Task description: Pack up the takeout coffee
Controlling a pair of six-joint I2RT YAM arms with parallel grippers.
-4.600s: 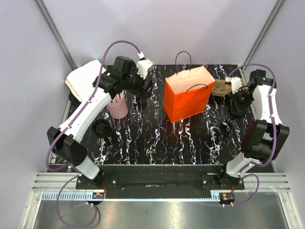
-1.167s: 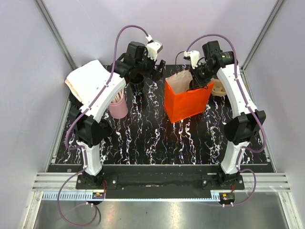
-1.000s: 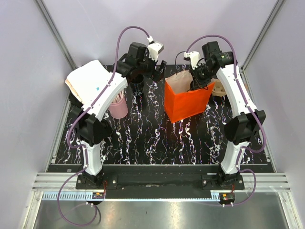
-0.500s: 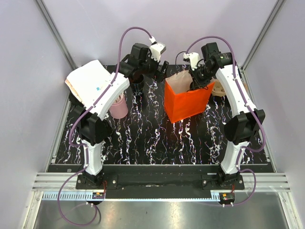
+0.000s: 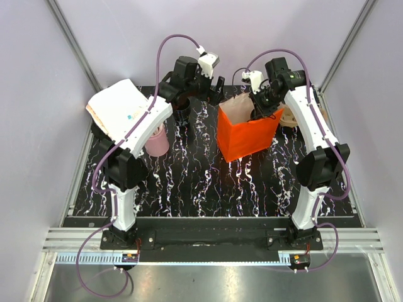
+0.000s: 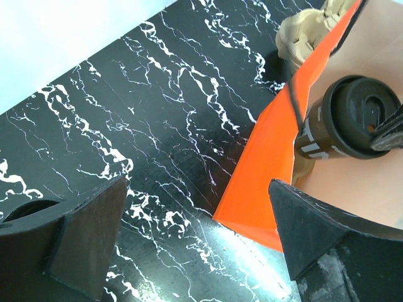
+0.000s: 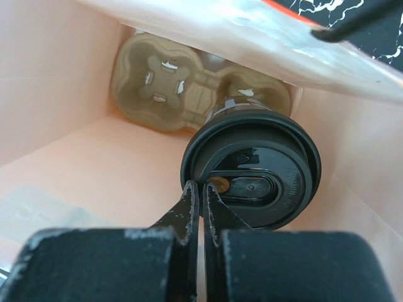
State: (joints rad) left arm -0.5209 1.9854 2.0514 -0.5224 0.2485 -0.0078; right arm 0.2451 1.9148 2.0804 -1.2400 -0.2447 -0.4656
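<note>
Right fingers (image 7: 187, 214) closed tight at the lid rim of the small black lidded paper coffee cup (image 7: 252, 170) | cup newly carried from table's right into orange paper bag (image 5: 249, 135) | left fingers (image 6: 88, 233) wide, empty, edging nearer the bag | release looks next

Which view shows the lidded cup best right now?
Right wrist: the cup fills the centre, lid up, inside the bag, with the right gripper pinching its rim. Left wrist shows it obliquely at the frame's right edge. From the top it cannot be made out under the gripper.
</note>
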